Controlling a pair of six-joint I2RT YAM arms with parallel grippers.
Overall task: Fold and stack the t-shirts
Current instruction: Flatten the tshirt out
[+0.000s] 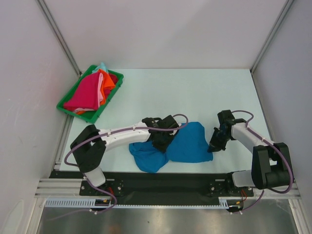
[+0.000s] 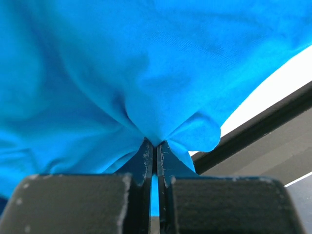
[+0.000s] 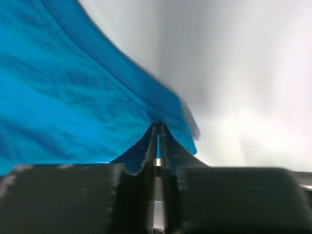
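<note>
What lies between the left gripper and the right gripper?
The blue t-shirt, crumpled, fills that stretch. The left gripper and the right gripper are each shut on its cloth. The top view shows the span, and the wrist views show the pinches.

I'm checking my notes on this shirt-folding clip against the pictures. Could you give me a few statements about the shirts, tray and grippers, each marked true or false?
1. The left gripper is shut on the bright blue cloth t-shirt. True.
2. The right gripper hangs open, clear of any cloth. False: it pinches the blue shirt's hemmed edge.
3. The green plastic tray at the far left holds a magenta t-shirt and an orange t-shirt. True.
4. The blue shirt lies folded flat inside the tray. False: it is bunched on the pale table, outside the tray, between the two arms.
</note>
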